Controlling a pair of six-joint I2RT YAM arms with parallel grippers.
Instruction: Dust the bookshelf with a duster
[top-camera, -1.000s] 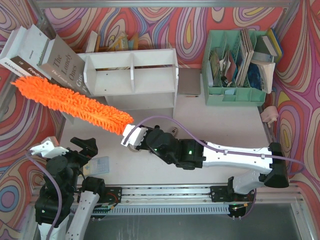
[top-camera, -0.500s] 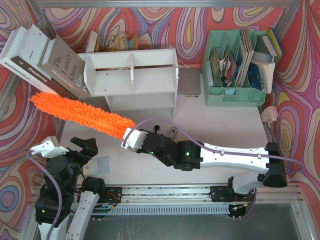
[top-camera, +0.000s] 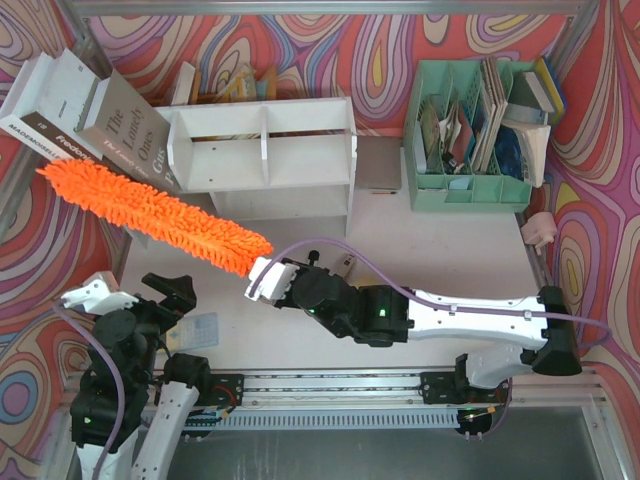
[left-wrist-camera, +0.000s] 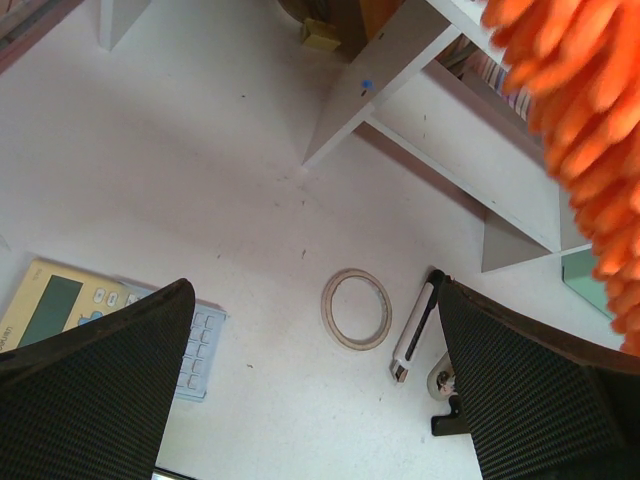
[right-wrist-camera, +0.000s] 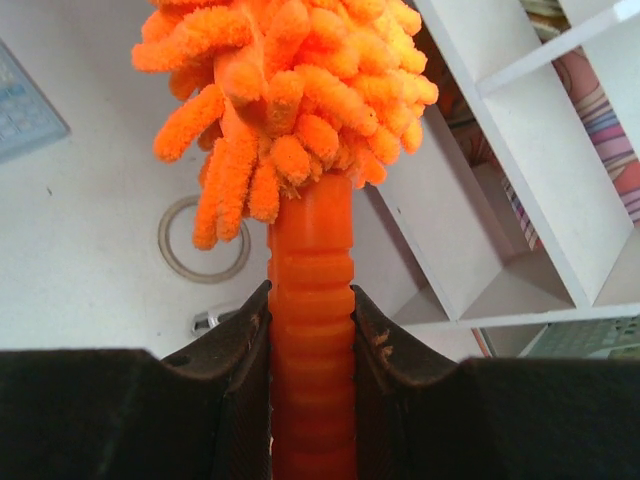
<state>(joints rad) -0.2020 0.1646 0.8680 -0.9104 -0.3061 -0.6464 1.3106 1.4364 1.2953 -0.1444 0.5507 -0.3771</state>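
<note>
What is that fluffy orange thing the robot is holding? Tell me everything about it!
It is the duster, a long bright-orange brush covered in shaggy, soft-looking strands. Its short handle looks like ribbed orange plastic and is pinched between the fingers of the right gripper. The duster slants from the gripper toward the leaning books left of the white bookshelf. It is not clear whether its strands touch the shelf or the books.

Bright, even light falls from above in all views. The shelf (top-camera: 262, 160) casts a soft, faint shadow on the tabletop (top-camera: 440, 250). In the left wrist view the duster (left-wrist-camera: 590, 130) at the right edge is blurred. The right wrist view shows its handle sharply.
</note>
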